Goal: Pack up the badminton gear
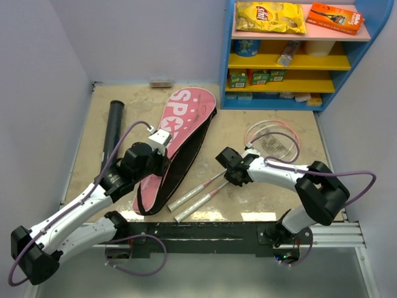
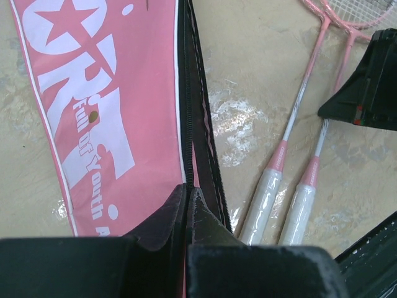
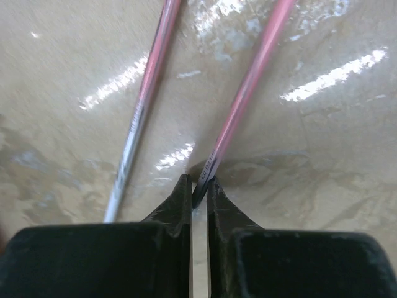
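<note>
The long black tube (image 1: 113, 127) lies at the beige desk's (image 1: 248, 205) 10 o'clock. The left gripper (image 2: 188, 189) is clamped on the black zip edge of the pink racket-shaped fabric bag (image 1: 186, 124) lettered SPORT. At the bag's 3 o'clock, 2 thin pink-framed rackets (image 2: 263, 198) lie side by side. The right gripper (image 3: 198, 183) pinches 1 racket's shaft.

Inventory: two pink rackets (image 1: 188, 195), one pink bag (image 1: 183, 133), one black tube (image 1: 113, 127) at 10 o'clock, one yellow snack packet (image 1: 270, 17) and one orange box (image 1: 335, 17) at 1 o'clock.
</note>
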